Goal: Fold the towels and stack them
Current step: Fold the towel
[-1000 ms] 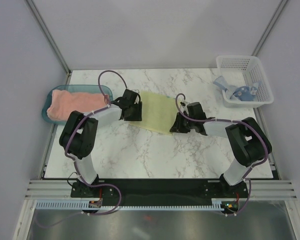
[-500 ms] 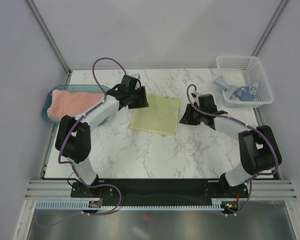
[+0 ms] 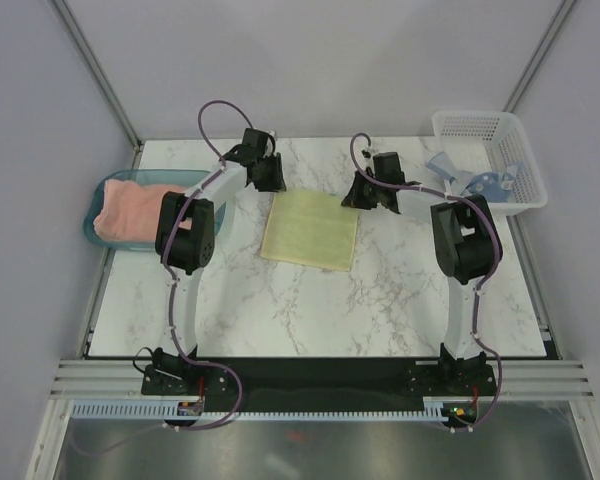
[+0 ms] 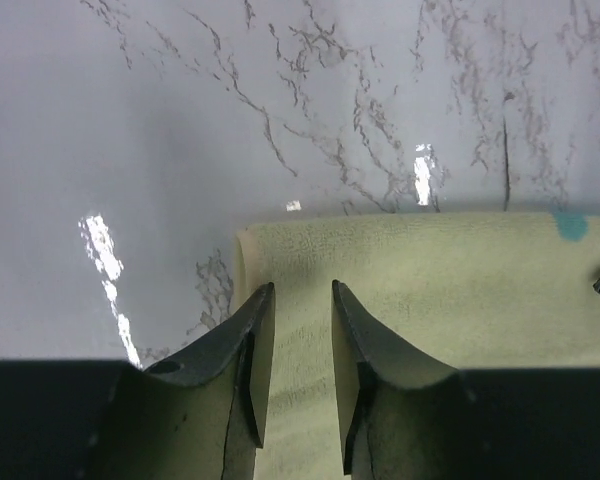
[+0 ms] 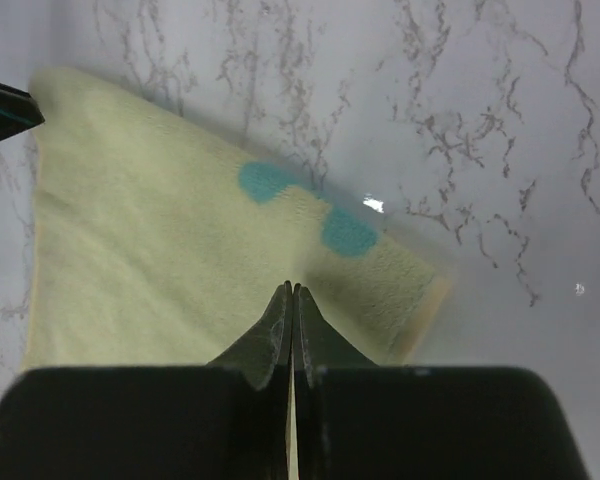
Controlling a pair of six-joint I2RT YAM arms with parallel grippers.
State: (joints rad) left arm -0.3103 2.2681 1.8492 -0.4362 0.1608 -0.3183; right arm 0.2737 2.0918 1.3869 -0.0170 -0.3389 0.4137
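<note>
Both arms have drawn off the sides of the cloth and now reach long across the table (image 3: 280, 300). The left arm (image 3: 185, 235) and the right arm (image 3: 465, 240) are each stretched out to the far edge of the yellow towel (image 3: 311, 228). A second ago that towel looked skewed between the two wrists. It now lies flat and squared in the middle of the marble, and it has not shifted over the last half second. Its rounded, doubled edges suggest at least one fold is already in it. The salmon-pink towel (image 3: 135, 208) rests folded in the teal tray (image 3: 92, 225) at the left, well apart from the yellow one. The light blue towel (image 3: 470, 180) lies loose in the white mesh basket (image 3: 478, 118) at the far right. By my reading, one cloth is done, one is mid-fold and one has not been started. The left gripper (image 3: 270, 182) hovers at the far left corner. Its fingers (image 4: 255, 340) stand a little apart, with flat cloth showing through the gap and nothing pinched. The right gripper (image 3: 358, 198) sits at the far right corner beside the teal patches (image 5: 265, 182). Its jaws are pressed together, with no cloth visibly between them. Neither corner is held yet, so the likely next step is to grasp both far corners for another fold.
</note>
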